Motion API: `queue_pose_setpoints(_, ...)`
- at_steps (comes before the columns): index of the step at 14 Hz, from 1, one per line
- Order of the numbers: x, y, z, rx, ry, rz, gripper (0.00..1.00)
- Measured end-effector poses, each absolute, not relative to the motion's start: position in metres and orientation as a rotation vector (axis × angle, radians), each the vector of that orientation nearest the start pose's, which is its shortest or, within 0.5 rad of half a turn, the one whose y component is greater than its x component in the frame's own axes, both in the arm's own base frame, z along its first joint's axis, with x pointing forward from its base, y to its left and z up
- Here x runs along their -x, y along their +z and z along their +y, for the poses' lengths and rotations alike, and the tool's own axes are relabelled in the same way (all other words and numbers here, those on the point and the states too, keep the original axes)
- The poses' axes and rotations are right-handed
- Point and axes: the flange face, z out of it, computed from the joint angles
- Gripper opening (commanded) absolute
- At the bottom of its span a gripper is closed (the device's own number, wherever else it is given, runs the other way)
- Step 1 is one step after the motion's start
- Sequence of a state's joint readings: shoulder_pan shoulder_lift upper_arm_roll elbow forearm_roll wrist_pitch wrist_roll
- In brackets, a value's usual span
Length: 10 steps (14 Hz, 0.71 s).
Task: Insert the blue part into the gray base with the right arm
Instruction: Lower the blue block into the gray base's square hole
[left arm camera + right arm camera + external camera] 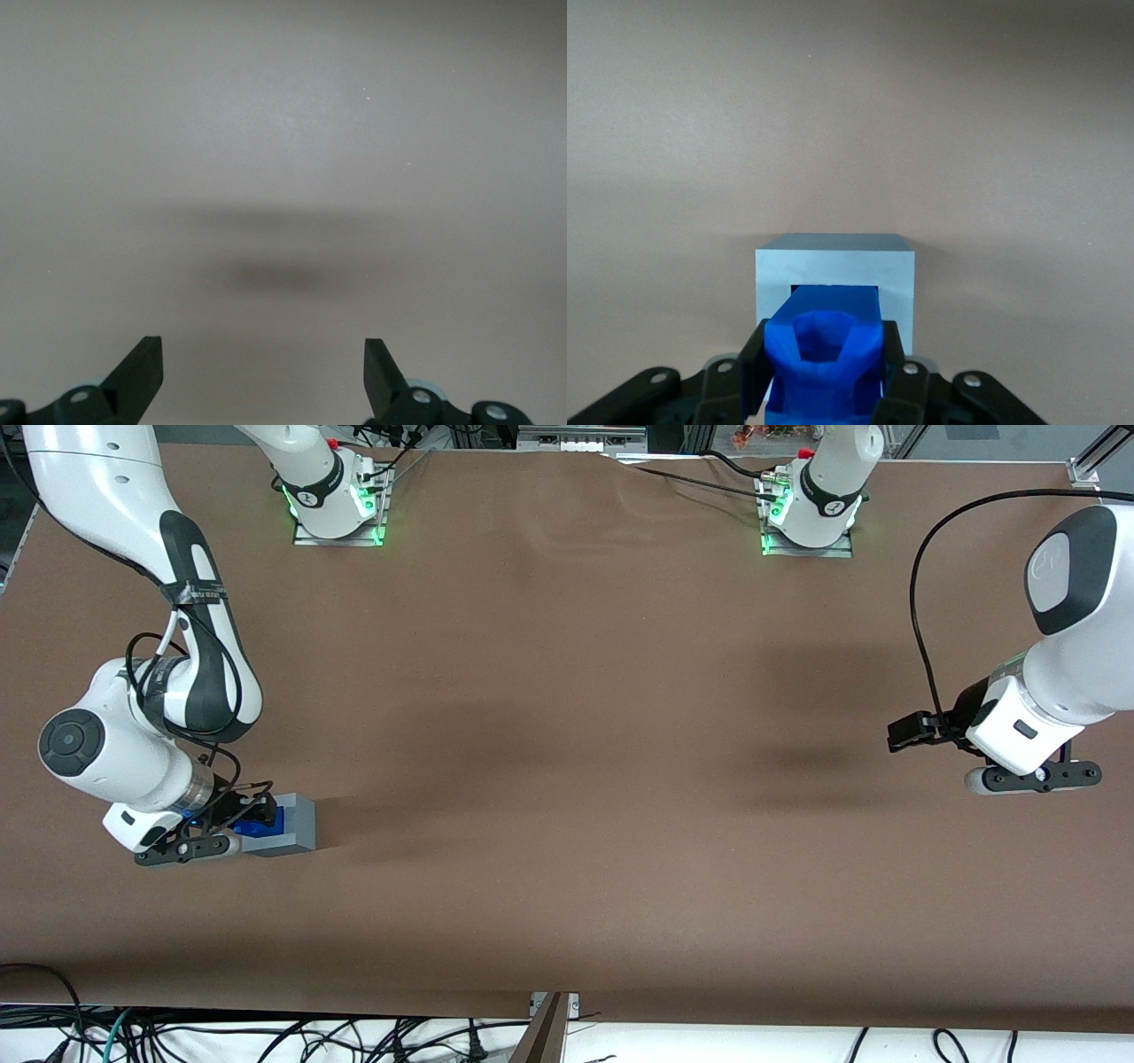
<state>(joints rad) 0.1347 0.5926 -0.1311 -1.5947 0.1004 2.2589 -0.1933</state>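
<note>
The blue part (824, 367) is clamped between the gripper (824, 376) fingers, directly over the gray base (835, 266) recess on the table (567, 779).

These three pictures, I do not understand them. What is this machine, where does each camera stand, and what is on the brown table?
The machine is a white robot arm standing on a brown table. One picture looks down on the whole table from the front. Another comes from a camera on the working arm's wrist, looking past its gripper. The third comes from the wrist of a second, resting arm and shows only bare table. On the table stands a gray cube with a square hole in its top. The gripper is shut on a small blue part and holds it at that hole, toward the working arm's end of the table.
</note>
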Motion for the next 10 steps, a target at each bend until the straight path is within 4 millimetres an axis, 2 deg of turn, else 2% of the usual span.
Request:
queue_pose_setpoints(3, -0.7014, 0.2960, 0.0134, 3.113, -0.123, -0.166, 0.20)
queue_pose_setpoints(4, -0.7015, 0.2960, 0.0127, 3.111, -0.123, -0.143, 0.28)
queue_pose_setpoints(5, -0.7015, 0.2960, 0.0125, 3.110, -0.123, -0.129, 0.50)
queue_pose_setpoints(6, -0.7016, 0.2960, 0.0125, 3.111, -0.124, -0.119, 0.94)
queue_pose_setpoints(7, -0.7017, 0.2961, 0.0127, 3.111, -0.125, -0.113, 1.00)
queue_pose_setpoints(10, -0.7034, 0.2991, 0.0157, 3.110, -0.136, -0.089, 1.00)
